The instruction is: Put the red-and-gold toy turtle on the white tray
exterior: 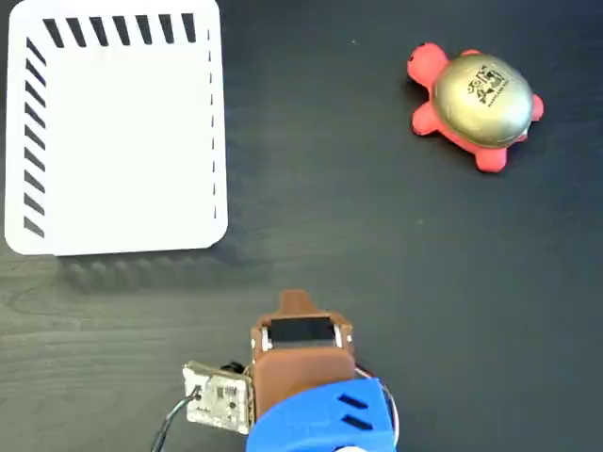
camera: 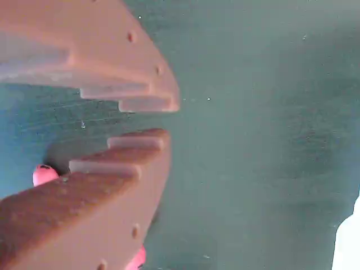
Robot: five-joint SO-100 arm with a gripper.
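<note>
- Fixed view: the white tray lies empty at upper left of the dark table.
- At bottom centre, the brown gripper holds nothing; the wrist view shows its toothed jaws slightly parted.
- The red-and-gold toy turtle sits upper right, well apart, head pointing left toward the tray.

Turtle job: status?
Gripper empty, jaws slightly parted, well above the bare table. Red-and-gold toy turtle untouched, upper right in fixed view. White tray upper left, empty. Path clear.
</note>
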